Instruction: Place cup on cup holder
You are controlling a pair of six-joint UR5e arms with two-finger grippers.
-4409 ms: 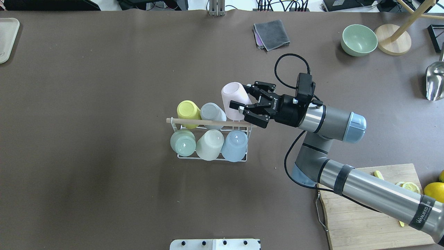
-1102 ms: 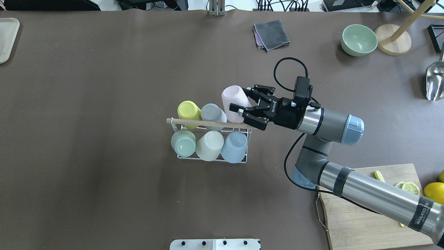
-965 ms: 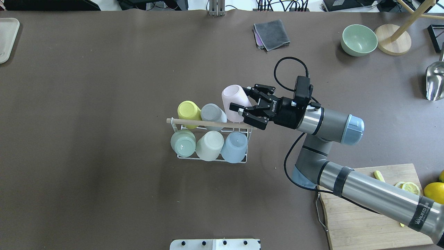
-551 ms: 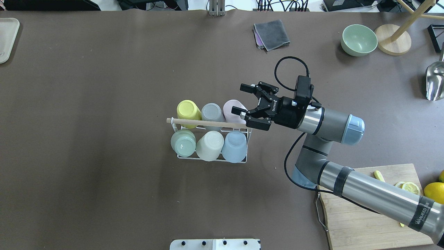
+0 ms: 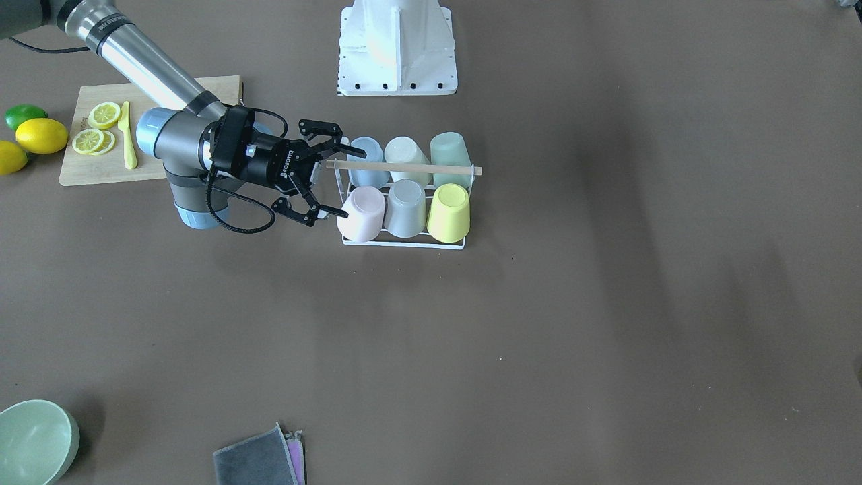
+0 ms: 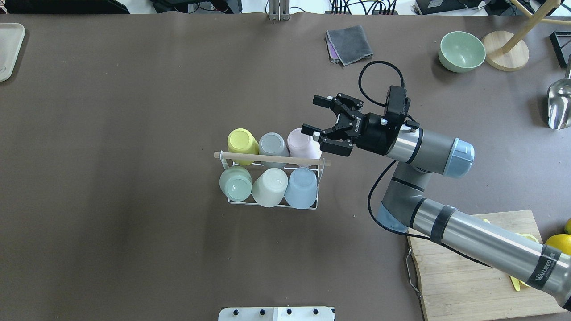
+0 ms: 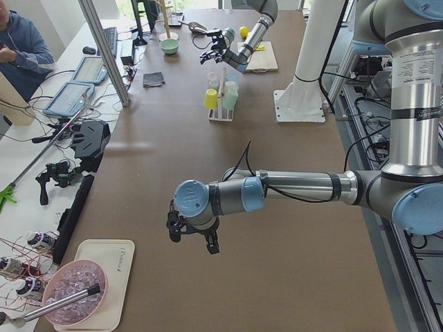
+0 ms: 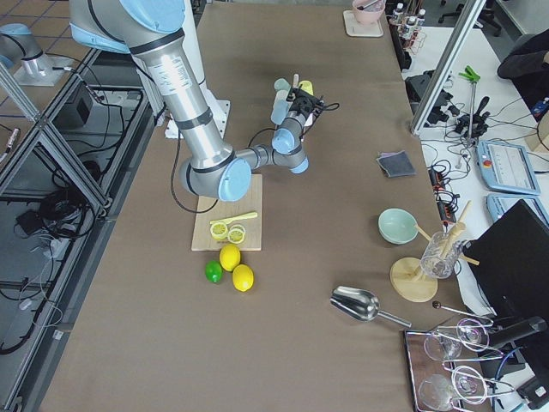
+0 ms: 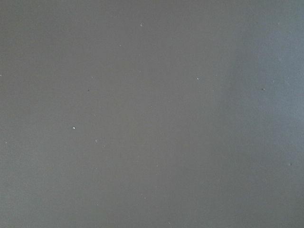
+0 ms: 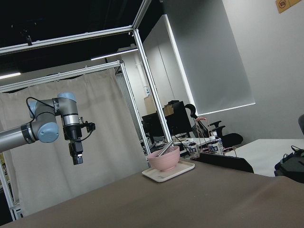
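Observation:
The cup holder (image 6: 272, 158), a white wire rack with a wooden rod across its top, stands mid-table and carries several upturned cups. The pink cup (image 6: 299, 140) sits on the rack's far right prong, beside a grey cup (image 6: 273, 143) and a yellow cup (image 6: 242, 140). The front-facing view shows the pink cup (image 5: 361, 213) at the cup holder's (image 5: 404, 244) left end. My right gripper (image 6: 313, 115) is open, just right of the pink cup with nothing in its jaws. My left gripper (image 7: 193, 239) hangs over bare table far from the rack; it is open.
A cutting board (image 6: 468, 285) with lemon slices and a yellow knife lies at the near right under the right arm. A green bowl (image 6: 461, 51), a grey cloth (image 6: 349, 43) and a metal scoop (image 6: 560, 104) sit at the far right. A beige tray (image 6: 9, 49) lies far left.
The right gripper opened and let go of the pink cup, which dropped from a tilt onto the rack's far right prong. The gripper then drew back slightly to the right.

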